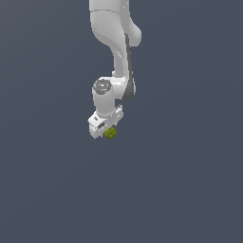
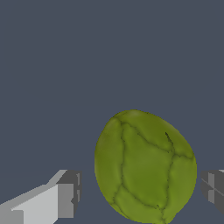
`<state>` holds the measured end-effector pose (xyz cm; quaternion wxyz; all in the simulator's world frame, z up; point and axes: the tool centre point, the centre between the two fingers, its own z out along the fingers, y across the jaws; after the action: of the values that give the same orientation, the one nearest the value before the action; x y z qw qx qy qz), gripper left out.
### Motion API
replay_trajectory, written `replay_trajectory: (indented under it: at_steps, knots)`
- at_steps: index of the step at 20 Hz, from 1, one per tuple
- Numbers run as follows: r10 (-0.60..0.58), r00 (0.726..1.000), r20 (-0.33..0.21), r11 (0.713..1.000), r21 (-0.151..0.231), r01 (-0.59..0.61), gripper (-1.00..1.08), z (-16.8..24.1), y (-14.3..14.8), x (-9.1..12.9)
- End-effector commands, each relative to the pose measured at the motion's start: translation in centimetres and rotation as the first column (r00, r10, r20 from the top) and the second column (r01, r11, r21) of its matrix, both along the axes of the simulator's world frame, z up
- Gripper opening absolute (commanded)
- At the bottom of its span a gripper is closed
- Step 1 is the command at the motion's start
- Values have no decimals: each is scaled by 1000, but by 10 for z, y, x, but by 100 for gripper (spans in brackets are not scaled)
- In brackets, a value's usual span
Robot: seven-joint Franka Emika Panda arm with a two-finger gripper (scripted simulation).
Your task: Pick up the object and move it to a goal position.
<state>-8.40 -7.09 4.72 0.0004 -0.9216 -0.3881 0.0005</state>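
Note:
The object [image 2: 144, 166] is an olive-green, lumpy ball with darker vein-like lines. It fills much of the wrist view and sits between my gripper's [image 2: 142, 191] two fingers. One grey fingertip [image 2: 71, 192] stands a small gap away from it, and the other fingertip [image 2: 213, 188] is almost against its far side. The gripper is open around the ball. In the exterior view the object [image 1: 111, 133] shows as a small green lump just under the white gripper [image 1: 109, 132] head, partly hidden by it.
The white arm [image 1: 116, 52] comes down from the top of the exterior view. Everything else is a plain dark grey-blue surface with no other objects or edges in sight.

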Motion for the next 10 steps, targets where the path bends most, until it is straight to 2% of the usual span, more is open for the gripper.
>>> replay_trajectory:
  at_steps: [1,3,4,10]
  knots:
    - [0,1000,1,1000,0,0,100,-5,0,1]
    - [1,1000,1,1000,-1,-1,100,-6,0,1]
    - [1,1000,1,1000,-1,-1,-100,-6,0,1]
    - [1,1000,1,1000,-1,-1,-100,-6,0,1]
